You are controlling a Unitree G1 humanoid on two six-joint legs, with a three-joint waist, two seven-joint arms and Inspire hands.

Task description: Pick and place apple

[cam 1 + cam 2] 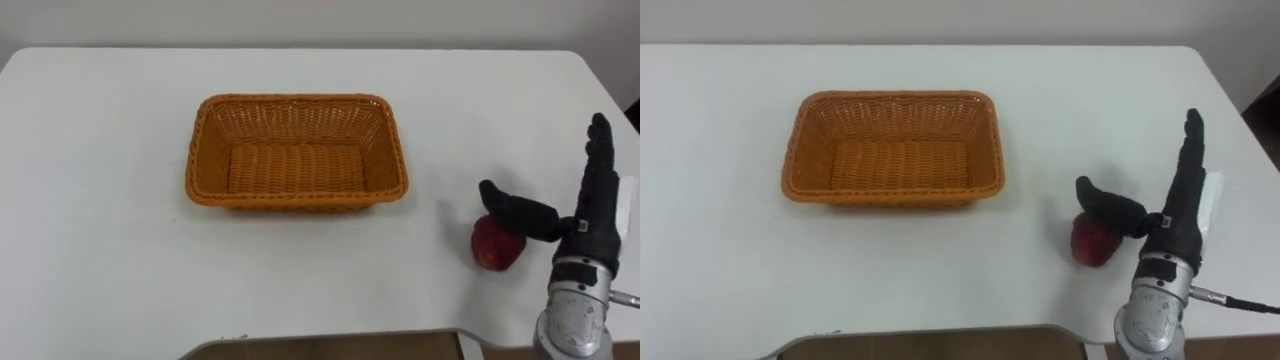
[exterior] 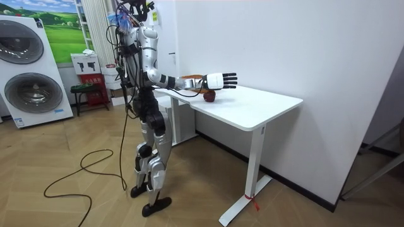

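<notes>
A red apple (image 1: 495,245) (image 1: 1093,243) lies on the white table (image 1: 110,150) near its front right edge. My right hand (image 1: 590,205) (image 1: 1180,210) hovers just right of it, open, fingers straight and pointing away from me, with the thumb reaching left over the apple's top. An orange wicker basket (image 1: 200,150) (image 1: 795,160) stands empty at the table's middle, well left of the apple. In the room view the robot stands at the table's long front side with its right hand (image 2: 221,80) held out above the apple (image 2: 209,96).
The table's front edge (image 1: 330,338) runs close below the apple. In the room view a washing machine (image 2: 28,69) and a small stool (image 2: 85,94) stand behind the robot, on the wooden floor.
</notes>
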